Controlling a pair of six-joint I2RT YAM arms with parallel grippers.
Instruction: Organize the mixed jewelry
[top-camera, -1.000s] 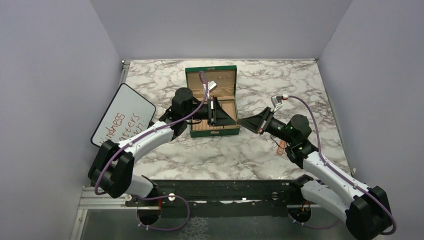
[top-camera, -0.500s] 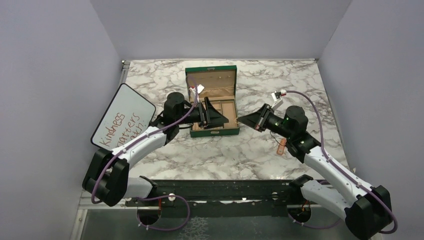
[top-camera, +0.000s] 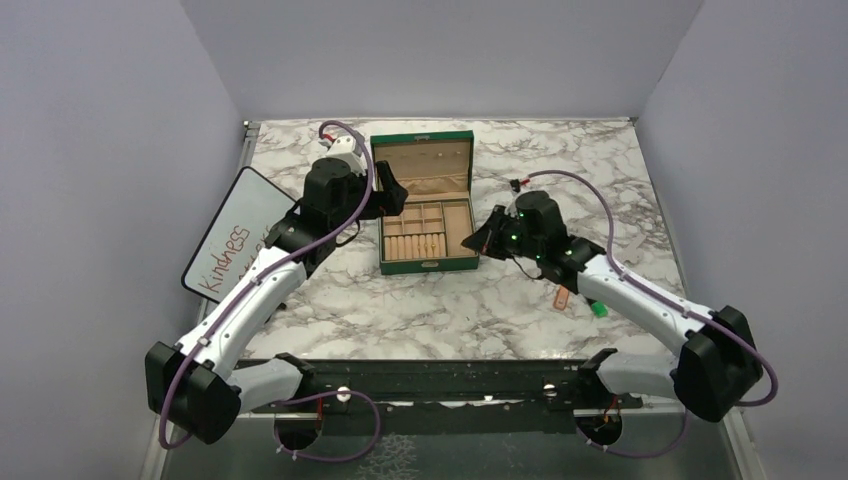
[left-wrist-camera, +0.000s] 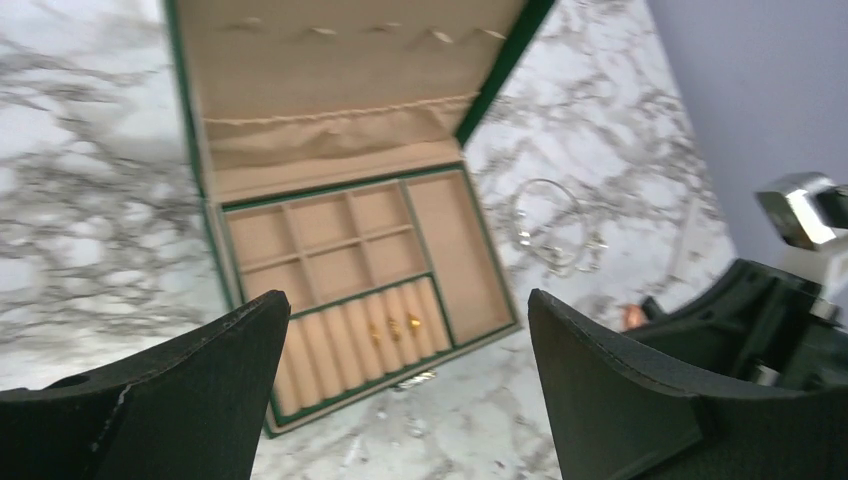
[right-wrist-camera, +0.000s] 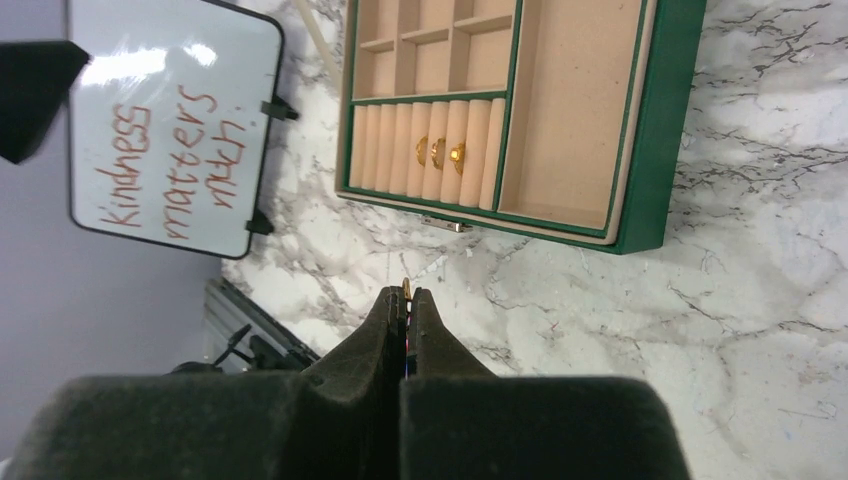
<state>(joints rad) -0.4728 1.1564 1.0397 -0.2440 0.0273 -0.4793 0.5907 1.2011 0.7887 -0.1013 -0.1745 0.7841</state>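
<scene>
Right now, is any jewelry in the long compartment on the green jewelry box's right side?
No, the long compartment shows only bare beige lining; the gold rings sit in the ring rolls.

Top external: high behind near edge of table, faces down-forward, far.
Left wrist: close, between left fingers to green box beyond fingertips.
Right wrist: close, over right fingers, same box beyond fingertips.
Box shared by all.

Box: centre of table, lid up behind
Rings: three in box's front rolls
Loose ring: between right gripper tips, before box
Necklace: on table, right of box
Whiteboard: left of box
Marker, highlighter: right-front of box
</scene>
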